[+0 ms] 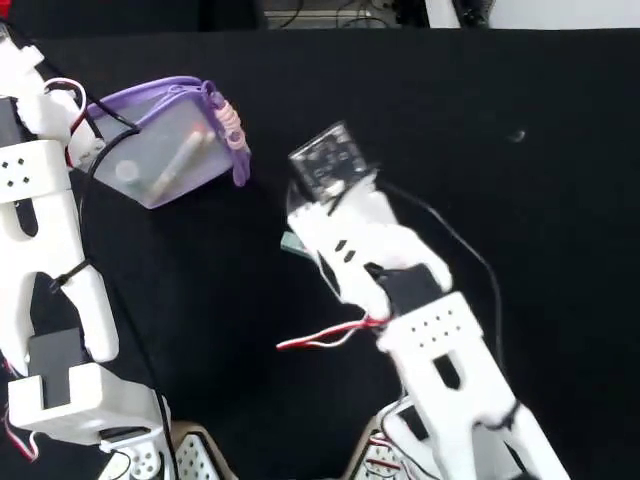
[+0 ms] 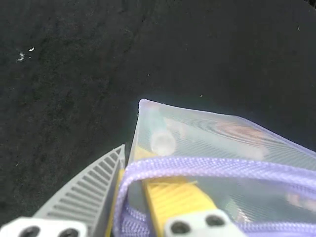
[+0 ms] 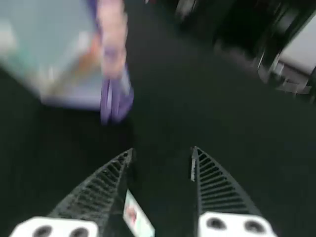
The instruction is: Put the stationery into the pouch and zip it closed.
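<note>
The translucent pouch with a purple zipper is held up off the black cloth at the far left, its mouth open. Inside lie a pale stick-like item and a white cylinder. My left gripper is shut on the pouch's rim, yellow finger inside and grey finger outside. My right gripper is open and holds nothing; the pouch's purple pull loop hangs a short way ahead of it. A small pale green-white item lies by one of its fingers.
The right arm crosses the middle of the black cloth, with red and white wires trailing at its side. The same small item peeks out beneath it. Open black cloth stretches to the right and back.
</note>
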`<state>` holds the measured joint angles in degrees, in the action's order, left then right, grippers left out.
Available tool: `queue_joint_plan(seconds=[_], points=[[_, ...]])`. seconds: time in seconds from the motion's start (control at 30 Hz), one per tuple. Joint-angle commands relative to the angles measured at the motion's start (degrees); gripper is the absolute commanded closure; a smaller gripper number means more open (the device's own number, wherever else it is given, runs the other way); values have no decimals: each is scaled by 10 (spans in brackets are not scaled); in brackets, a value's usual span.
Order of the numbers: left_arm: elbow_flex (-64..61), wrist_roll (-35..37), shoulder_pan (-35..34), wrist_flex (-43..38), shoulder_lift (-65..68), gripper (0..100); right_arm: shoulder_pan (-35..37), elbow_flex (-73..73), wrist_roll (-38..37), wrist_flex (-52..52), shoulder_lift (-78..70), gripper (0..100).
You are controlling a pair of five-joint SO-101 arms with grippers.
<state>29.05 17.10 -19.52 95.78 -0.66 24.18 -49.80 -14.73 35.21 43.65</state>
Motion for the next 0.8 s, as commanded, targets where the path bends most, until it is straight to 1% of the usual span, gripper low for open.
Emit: queue_joint_plan(seconds=[0.0, 0.13, 0.27, 0.57, 0.7, 0.77], points=[[4, -2, -13, -9, -11, 971, -3, -8, -36, 23, -59, 828], [4, -2, -11, -8, -11, 971, -1, -5, -64, 22, -130, 828], [-13, -1, -8, -12, -11, 971, 17, 7, -98, 22, -192, 828], [-22, -1, -8, -20, -15, 971, 16, 63, -108, 22, -337, 828], [-22, -1, -8, -20, -15, 971, 16, 87, -155, 22, -401, 828], [-22, -1, -8, -20, -15, 971, 14, 103, -160, 26, -427, 830]])
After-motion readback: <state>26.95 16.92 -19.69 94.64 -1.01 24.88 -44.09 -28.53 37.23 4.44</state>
